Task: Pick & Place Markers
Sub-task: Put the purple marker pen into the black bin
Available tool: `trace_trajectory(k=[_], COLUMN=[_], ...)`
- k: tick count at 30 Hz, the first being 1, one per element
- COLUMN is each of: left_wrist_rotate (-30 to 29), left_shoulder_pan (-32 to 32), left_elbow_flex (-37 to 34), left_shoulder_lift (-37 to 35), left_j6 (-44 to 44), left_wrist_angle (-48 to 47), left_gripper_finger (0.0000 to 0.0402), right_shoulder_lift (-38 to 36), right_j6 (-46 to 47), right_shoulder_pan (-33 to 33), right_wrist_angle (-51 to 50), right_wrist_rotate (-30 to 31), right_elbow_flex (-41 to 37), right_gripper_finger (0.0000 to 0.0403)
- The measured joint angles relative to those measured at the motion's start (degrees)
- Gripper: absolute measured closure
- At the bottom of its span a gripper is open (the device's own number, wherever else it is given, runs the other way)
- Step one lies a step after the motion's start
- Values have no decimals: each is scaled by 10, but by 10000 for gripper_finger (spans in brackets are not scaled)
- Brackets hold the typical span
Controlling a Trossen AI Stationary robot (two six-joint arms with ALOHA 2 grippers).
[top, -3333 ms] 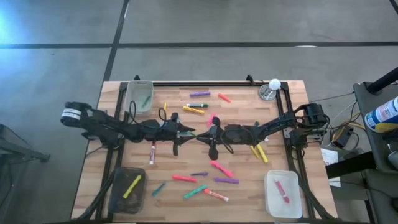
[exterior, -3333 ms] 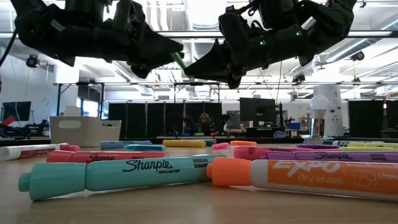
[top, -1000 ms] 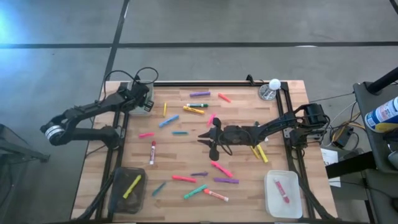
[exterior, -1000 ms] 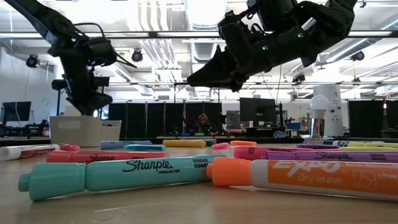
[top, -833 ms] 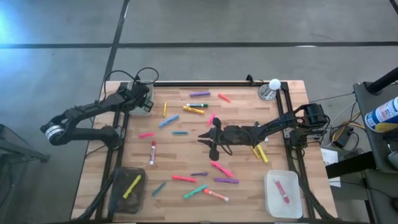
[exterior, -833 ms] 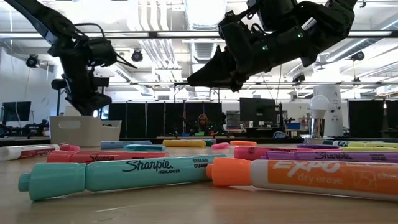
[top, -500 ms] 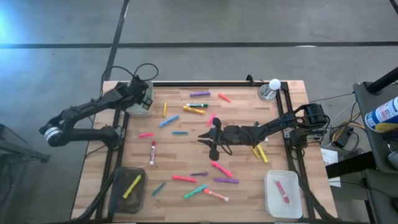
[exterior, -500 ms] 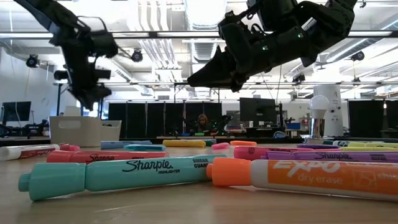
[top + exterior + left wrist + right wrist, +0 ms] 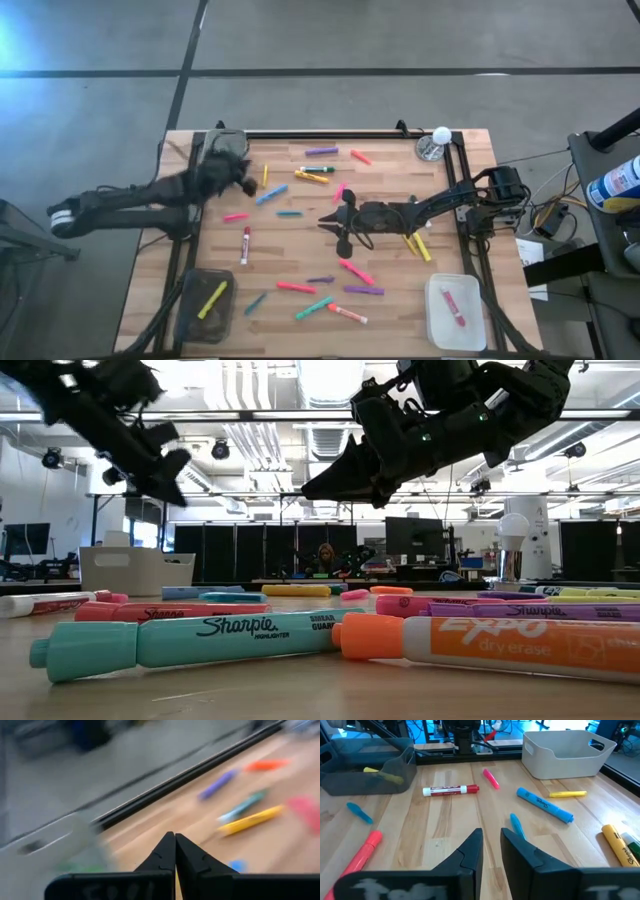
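Markers lie scattered over the wooden table (image 9: 300, 255): a blue one (image 9: 270, 194), a pink one (image 9: 235, 216), a white-bodied one (image 9: 245, 245), yellow ones (image 9: 312, 177) and others toward the near edge. My left gripper (image 9: 243, 177) hangs blurred just off the white far-left bin (image 9: 225, 150), shut with nothing between its fingers (image 9: 175, 842). My right gripper (image 9: 338, 222) hovers above the table's middle, slightly open, holding nothing (image 9: 490, 840). In the low view the left gripper (image 9: 165, 475) and the right gripper (image 9: 310, 488) both stand well above the markers.
A dark bin (image 9: 205, 305) at the near left holds a yellow marker. A white bin (image 9: 455, 312) at the near right holds a pink one. A small round thing with a white ball (image 9: 434, 143) stands at the far right corner. A black rail (image 9: 330, 132) runs along the far edge.
My left gripper has come up from over the white far-left bin and swung toward the table's middle and near side, fast enough to blur. My right arm has kept still. No marker on the table has moved.
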Motion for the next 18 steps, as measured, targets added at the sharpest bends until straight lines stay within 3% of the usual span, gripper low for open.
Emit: trace_trajectory(k=[5,9,11,18], left_wrist_rotate=[55,104,112,115], left_shoulder_pan=[-111,-170,-186,-198], left_elbow_flex=[-136,-226,-235,-227], left_shoulder_lift=[-19,-11,-7,2], left_j6=[35,75,92,114], left_wrist_angle=[296,504,534,504], left_gripper_finger=[400,401,401,401], right_shoulder_lift=[0,0,0,-10], right_j6=[0,0,0,-4], right_shoulder_pan=[0,0,-1,0], right_wrist_angle=[0,1,1,-3], right_wrist_rotate=[2,42,57,77], right_elbow_flex=[0,0,0,1], right_gripper_finger=[344,343,337,291])
